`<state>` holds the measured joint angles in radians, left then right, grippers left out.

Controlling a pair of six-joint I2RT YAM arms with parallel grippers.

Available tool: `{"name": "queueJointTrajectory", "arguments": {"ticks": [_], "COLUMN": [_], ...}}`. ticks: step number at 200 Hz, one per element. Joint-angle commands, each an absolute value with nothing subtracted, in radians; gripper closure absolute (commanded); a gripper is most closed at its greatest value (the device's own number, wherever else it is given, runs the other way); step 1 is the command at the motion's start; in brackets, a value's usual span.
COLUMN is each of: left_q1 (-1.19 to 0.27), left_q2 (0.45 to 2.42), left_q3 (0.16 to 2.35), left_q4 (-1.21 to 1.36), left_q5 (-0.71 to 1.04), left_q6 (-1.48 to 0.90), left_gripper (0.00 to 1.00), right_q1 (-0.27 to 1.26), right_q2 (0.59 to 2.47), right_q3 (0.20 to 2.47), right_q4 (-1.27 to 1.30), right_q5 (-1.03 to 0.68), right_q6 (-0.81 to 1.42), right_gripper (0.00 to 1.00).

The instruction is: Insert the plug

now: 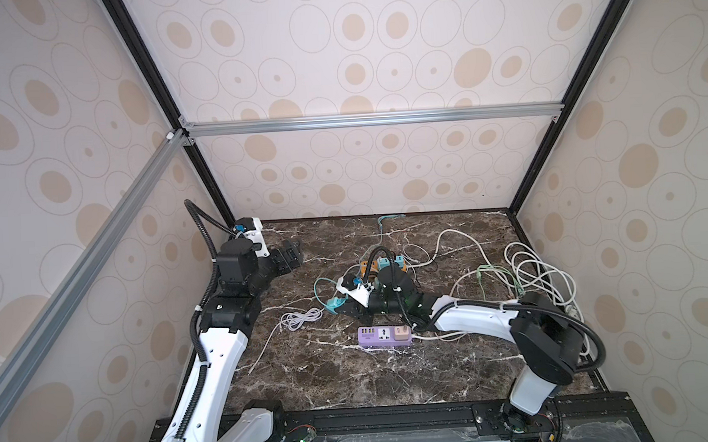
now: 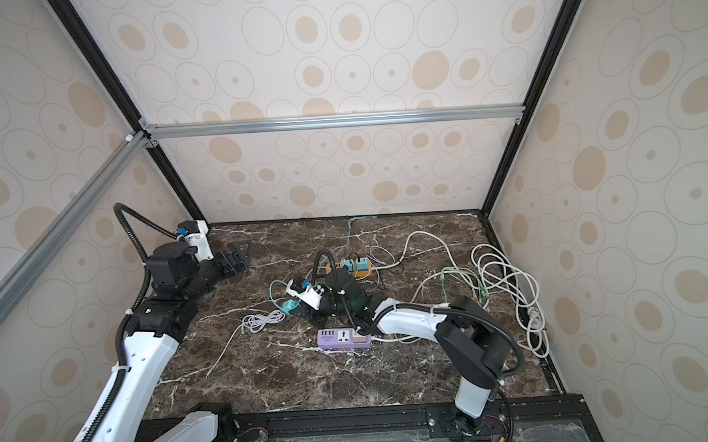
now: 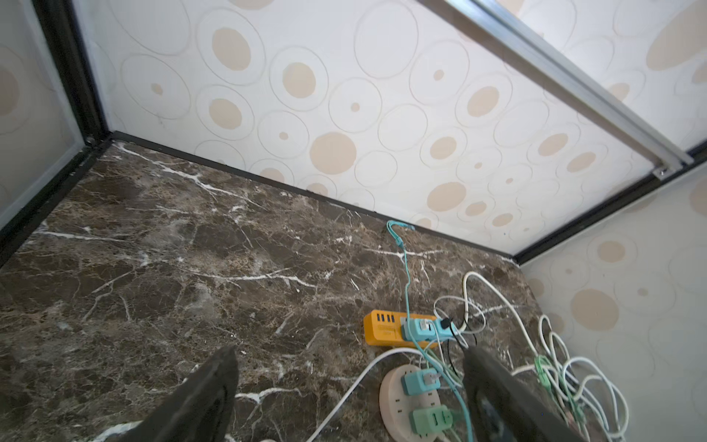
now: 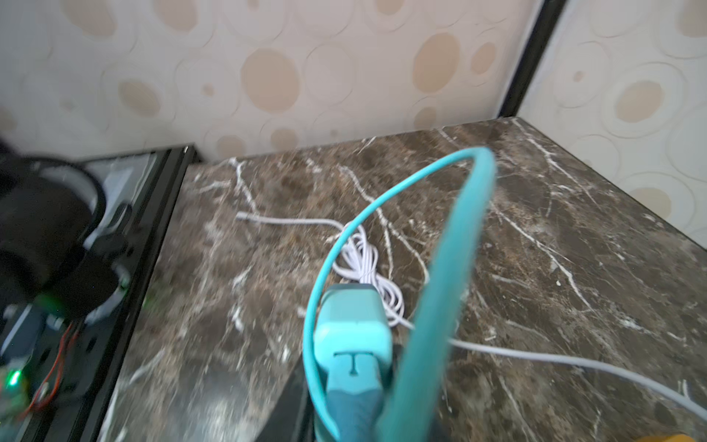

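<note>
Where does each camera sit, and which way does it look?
Top views: high at the front, looking down on the marble table; both arms show, left gripper and right gripper included.
Left wrist: on the left arm, looking across the table to the back wall; its open fingers show.
Right wrist: on the right arm, looking over the teal plug it holds; the left arm's base shows, blurred.
Shared: the bundled white cable, in the right wrist view and both top views.
</note>
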<state>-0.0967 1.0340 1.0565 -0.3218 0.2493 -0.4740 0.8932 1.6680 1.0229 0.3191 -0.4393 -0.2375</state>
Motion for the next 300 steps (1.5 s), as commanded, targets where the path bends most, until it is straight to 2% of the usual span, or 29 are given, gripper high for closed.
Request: {"name": "queueJointTrajectory", "arguments": {"ticks": [1,23,49,84,107,132,223,237,258,300], "left_q1": [-0.113,-0.179,-0.275,-0.368,-0.382,-0.390,-0.397,-0.397,-0.397,-0.447], "left_q2": [1.103,1.145,1.186,1.260,1.281,1.274,1.160,1.129,1.063,1.020], "left_q3": [1.049,1.028,1.009,1.001,0.981,0.919,0.791,0.812,0.805,0.767], "left_q4": [-0.435,-0.392,-0.321,-0.338,-0.362,-0.338,-0.397,-0.438,-0.480,-0.445], "left_q5": [0.435,0.541,0.665,0.654,0.578,0.621,0.592,0.544,0.369,0.248], "left_q6": [-0.372,-0.384,-0.393,-0.399,-0.414,-0.462,-0.565,-0.496,-0.374,-0.371], "left_gripper": [0.09,0.10,0.10,0.11,0.11,0.13,0.15,0.12,0.09,0.13], "right_q1": [0.892,0.897,0.906,0.916,0.917,0.917,0.930,0.931,0.932,0.931], "right_q2": [1.588,1.552,1.522,1.485,1.480,1.478,1.501,1.501,1.501,1.502], "right_q3": [1.030,1.051,1.038,0.996,0.986,0.987,1.000,0.999,0.999,1.003], "right_q4": [-0.047,-0.206,-0.274,-0.264,-0.262,-0.266,-0.293,-0.292,-0.298,-0.302], "right_q5": [-0.506,-0.495,-0.470,-0.438,-0.423,-0.407,-0.363,-0.363,-0.361,-0.348], "right_q6": [-0.558,-0.692,-0.793,-0.849,-0.856,-0.870,-0.927,-0.927,-0.930,-0.932], "right_gripper": [0.96,0.95,0.95,0.95,0.95,0.95,0.95,0.95,0.95,0.95]}}
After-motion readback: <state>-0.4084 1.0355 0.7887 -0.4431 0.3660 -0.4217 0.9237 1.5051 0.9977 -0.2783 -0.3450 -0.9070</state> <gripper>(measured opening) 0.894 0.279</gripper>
